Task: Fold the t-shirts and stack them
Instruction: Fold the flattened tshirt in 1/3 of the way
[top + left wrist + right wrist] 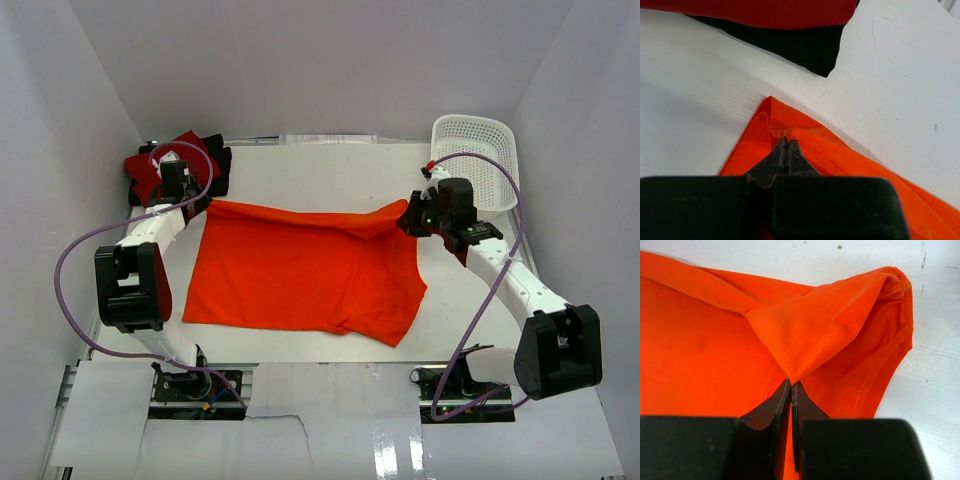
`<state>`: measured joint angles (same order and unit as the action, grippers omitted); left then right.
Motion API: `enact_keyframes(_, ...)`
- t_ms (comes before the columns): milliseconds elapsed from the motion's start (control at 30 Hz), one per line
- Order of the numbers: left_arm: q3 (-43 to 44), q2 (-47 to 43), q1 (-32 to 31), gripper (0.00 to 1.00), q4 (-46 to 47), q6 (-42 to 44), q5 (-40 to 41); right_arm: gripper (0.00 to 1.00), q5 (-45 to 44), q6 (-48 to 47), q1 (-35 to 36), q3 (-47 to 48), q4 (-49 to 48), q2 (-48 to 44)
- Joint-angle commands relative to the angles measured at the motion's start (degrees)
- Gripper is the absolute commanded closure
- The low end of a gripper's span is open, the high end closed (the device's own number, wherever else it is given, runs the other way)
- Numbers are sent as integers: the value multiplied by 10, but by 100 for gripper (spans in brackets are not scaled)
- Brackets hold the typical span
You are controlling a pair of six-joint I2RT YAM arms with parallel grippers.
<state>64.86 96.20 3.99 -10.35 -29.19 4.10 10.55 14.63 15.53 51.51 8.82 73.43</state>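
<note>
A smooth orange t-shirt (300, 270) lies spread on a white table (300, 170). The left gripper (787, 144) clamps its far left corner, the right gripper (791, 385) a bunched fold at far right. A folded crimson shirt (765, 12) tops a black shirt (807, 47) nearby.

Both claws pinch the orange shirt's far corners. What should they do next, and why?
Probably lift both corners together and carry them toward the near hem, folding the orange t-shirt in half: the left gripper and right gripper are each shut on a far corner, and it lies spread.
</note>
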Motion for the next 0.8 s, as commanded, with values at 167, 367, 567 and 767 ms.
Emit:
enact_keyframes(167, -8, -32, 1, 100, -19, -2, 18, 92, -19, 4, 10, -28, -15, -32)
enact_keyframes(367, -13, -43, 1, 100, -25, -4, 33, 92, -28, 1, 11, -41, -14, -46)
enact_keyframes(567, -18, -51, 1, 100, -27, -6, 34, 92, -33, 0, 11, -52, -9, -57)
enact_keyframes(767, -20, -53, 1, 100, -32, -6, 38, 92, -41, -7, 11, -51, 3, -68)
